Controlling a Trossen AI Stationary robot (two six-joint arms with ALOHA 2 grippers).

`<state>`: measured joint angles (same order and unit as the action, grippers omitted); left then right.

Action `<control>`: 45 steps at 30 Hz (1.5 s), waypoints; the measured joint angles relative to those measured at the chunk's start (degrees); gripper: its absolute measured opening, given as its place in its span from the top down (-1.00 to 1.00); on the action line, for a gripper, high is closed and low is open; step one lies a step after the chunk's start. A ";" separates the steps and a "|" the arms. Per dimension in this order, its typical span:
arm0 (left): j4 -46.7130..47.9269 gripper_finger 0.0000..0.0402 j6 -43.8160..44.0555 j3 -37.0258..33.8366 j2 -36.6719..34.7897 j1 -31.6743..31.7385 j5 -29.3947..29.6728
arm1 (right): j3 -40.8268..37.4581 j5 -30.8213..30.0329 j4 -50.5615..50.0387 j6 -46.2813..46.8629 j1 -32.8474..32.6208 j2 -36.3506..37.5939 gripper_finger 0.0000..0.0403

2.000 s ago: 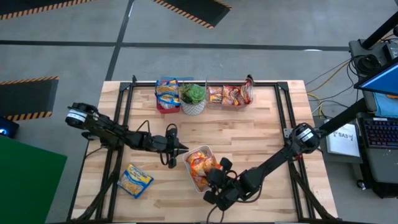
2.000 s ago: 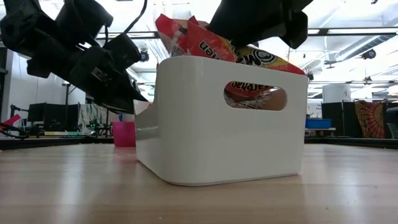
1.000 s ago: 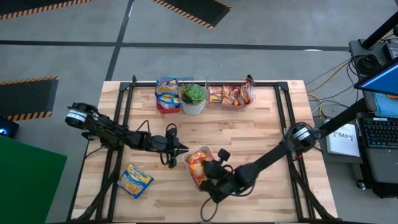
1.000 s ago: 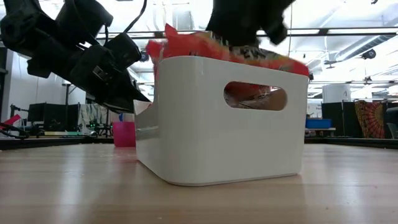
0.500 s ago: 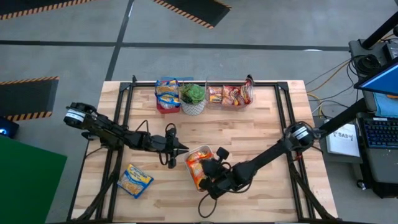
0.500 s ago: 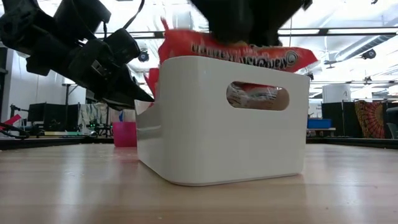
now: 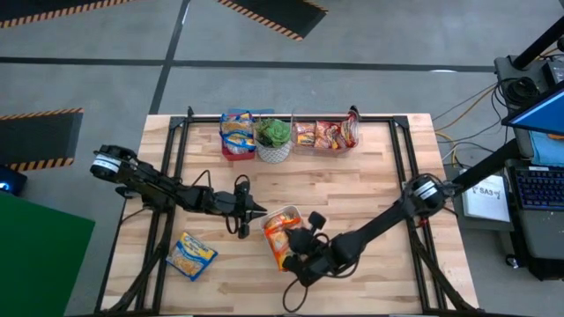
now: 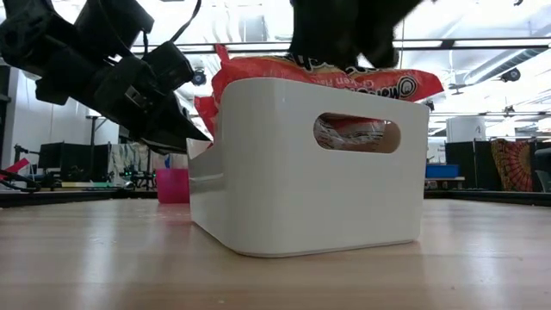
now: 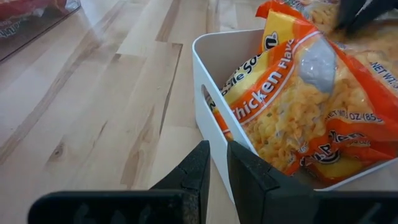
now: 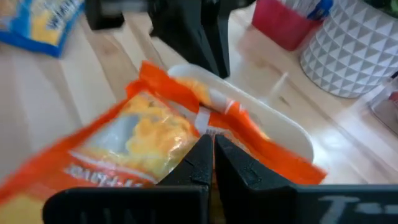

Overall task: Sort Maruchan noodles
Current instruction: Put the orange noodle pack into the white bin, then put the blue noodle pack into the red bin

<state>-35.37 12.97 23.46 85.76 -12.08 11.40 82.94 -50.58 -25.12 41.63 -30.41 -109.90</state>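
A white bin (image 7: 284,239) stands near the table's near edge, piled with orange-edged noodle packets (image 9: 292,106). My right gripper (image 10: 213,146) is above the bin and shut on the topmost packet (image 8: 344,79). My left gripper (image 9: 217,165) is closed on the bin's wall at its left far corner (image 7: 264,217). A blue-edged packet (image 7: 192,255) lies flat on the table, left of the bin. More blue-edged packets stand in a pink bin (image 7: 236,134) at the far edge. Red and orange ones fill a clear bin (image 7: 328,134). My right gripper pinches the top orange-edged packet at its crinkled edge, coming from above and pointing down. The packet lies almost flat across the pile, just above the bin's rim (image 8: 327,86).
A green potted plant in a white patterned pot (image 7: 273,139) stands between the two far bins. Black frame rails (image 7: 176,167) run along the table's left and right sides. Bare wood (image 7: 352,185) lies between the far bins and the white bin.
My right gripper moved from beside the bin's near right corner to over the bin. The packet it holds went from standing tilted above the bin to lying almost flat on the pile.
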 joint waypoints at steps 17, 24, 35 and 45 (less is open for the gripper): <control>0.66 0.81 2.60 1.03 -3.70 -1.83 -0.39 | -0.01 -1.59 -4.30 -11.47 0.53 8.51 0.96; 10.71 0.81 3.21 5.56 -7.35 -4.47 -0.39 | -2.52 -3.73 -9.45 -12.35 0.61 15.11 0.96; 46.74 0.81 10.97 19.20 -6.62 -10.11 -0.54 | -10.85 -12.96 -8.52 -15.36 0.57 23.29 0.96; 77.62 0.81 38.82 26.96 -4.39 -16.30 -13.46 | -13.72 -14.07 -8.80 -19.85 1.75 32.15 0.96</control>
<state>42.24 51.79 50.42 81.36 -28.38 -2.06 69.22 -64.64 -33.92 21.78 -28.67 -77.75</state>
